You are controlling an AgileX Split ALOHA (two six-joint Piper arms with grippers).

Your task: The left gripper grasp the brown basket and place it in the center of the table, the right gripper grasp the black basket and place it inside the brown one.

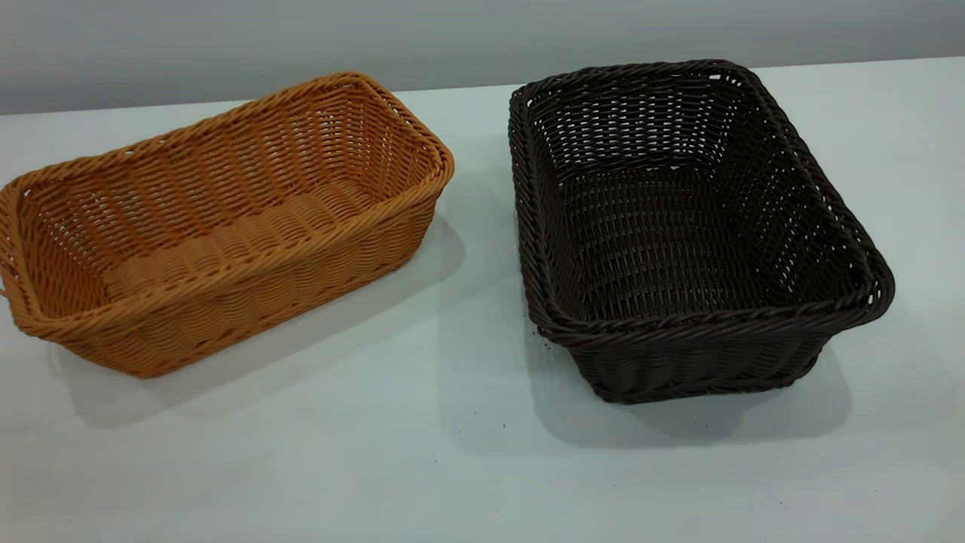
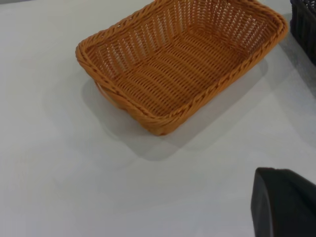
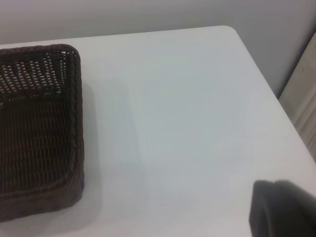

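- Wicker in orange-tan, the brown basket (image 1: 219, 226) sits at the exterior view's left on the white desk (image 1: 452, 467), angled, mouth up and empty; the black basket (image 1: 693, 234) stands just beside it to the right, apart, also upright and empty.
- Neither basket has been lifted, so the step in hand looks like the left arm's first reach for the brown basket.
- Left pincer (image 2: 284, 205): only a dark edge of it shows in the left wrist view, off the desk and well short of the basket's near corner; I cannot tell whether it is released or clenched.
- Right pincer (image 3: 284, 210): likewise only a dark sliver in the right wrist view, away from the black basket over bare desk, seemingly waiting; its state cannot be told either.
- To do the step well, I would straddle one braided rim at mid-length, one finger inside the wall and one outside, so the basket hangs level.
- Lift it before moving, since sliding risks nudging the black neighbour.
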